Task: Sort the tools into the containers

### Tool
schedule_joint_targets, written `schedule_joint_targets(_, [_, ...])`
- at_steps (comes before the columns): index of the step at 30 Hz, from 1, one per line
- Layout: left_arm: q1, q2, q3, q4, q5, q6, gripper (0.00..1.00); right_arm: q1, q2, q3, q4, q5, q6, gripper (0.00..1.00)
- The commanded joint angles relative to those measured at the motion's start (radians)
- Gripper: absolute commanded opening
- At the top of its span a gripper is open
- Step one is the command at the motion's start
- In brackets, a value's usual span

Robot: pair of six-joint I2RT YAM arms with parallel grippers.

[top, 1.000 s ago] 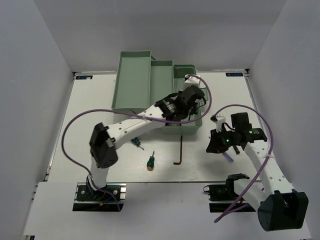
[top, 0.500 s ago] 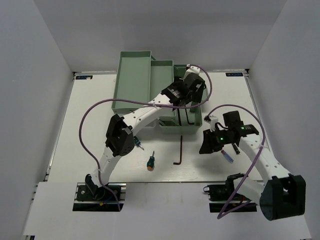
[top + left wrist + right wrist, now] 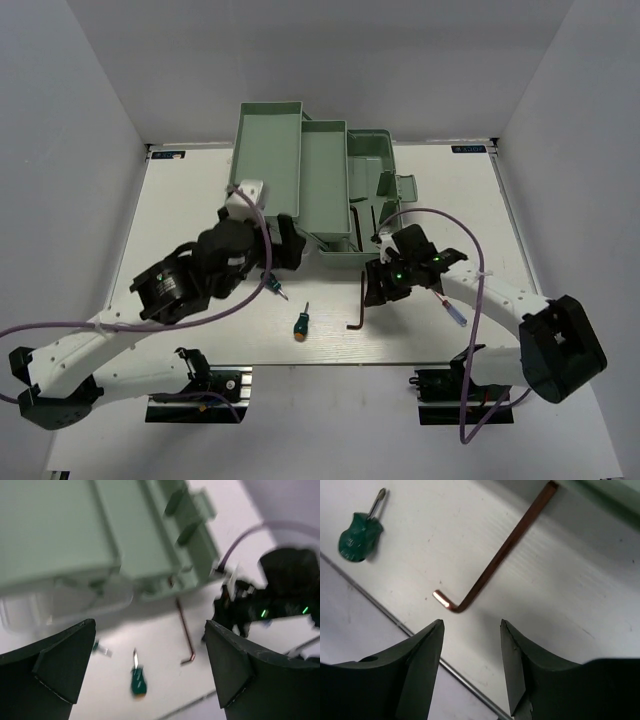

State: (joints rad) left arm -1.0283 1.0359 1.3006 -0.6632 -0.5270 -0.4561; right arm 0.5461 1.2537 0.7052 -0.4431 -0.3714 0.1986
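Observation:
A brown hex key [image 3: 357, 301] [image 3: 495, 555] lies on the table just ahead of my right gripper [image 3: 373, 287] [image 3: 471, 630], which is open, empty and hovering low over it. A stubby green screwdriver [image 3: 300, 322] [image 3: 137, 680] [image 3: 360, 527] lies left of the key. A smaller screwdriver [image 3: 275, 285] [image 3: 102, 650] lies near my left gripper [image 3: 292, 248] [image 3: 150, 665], wide open and empty, in front of the mint trays [image 3: 270, 150]. A pen-like screwdriver [image 3: 452, 312] lies to the right. A dark hex key [image 3: 372, 213] rests in the toolbox base [image 3: 392, 165].
The fold-out toolbox stands at the back centre, with its middle tray [image 3: 325, 185] stepped between the upper tray and the base. Purple cables loop off both arms. The table's near edge and a metal rail [image 3: 420, 640] run just below the tools.
My left arm has pulled back from the toolbox base to the near left, with its jaws opened wide. My right gripper has moved left from the pen-like screwdriver to the hex key, opening wider.

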Motion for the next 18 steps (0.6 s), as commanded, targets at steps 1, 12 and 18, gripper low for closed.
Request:
schedule_joint_targets(1, [-0.016, -0.031, -0.197, -0.167, 0.071, -0.140, 1.00, 0.081, 0.044, -0.003, 0.144, 0.172, 0.128, 0.55])
schedule_joint_targets(12, [-0.065, -0.118, -0.342, -0.251, 0.061, -0.213, 1.00, 0.218, 0.197, -0.022, 0.248, 0.437, 0.225, 0.57])
schedule_joint_targets(18, [-0.075, -0.131, -0.412, -0.216, 0.061, -0.250, 1.00, 0.284, 0.220, -0.075, 0.262, 0.565, 0.245, 0.21])
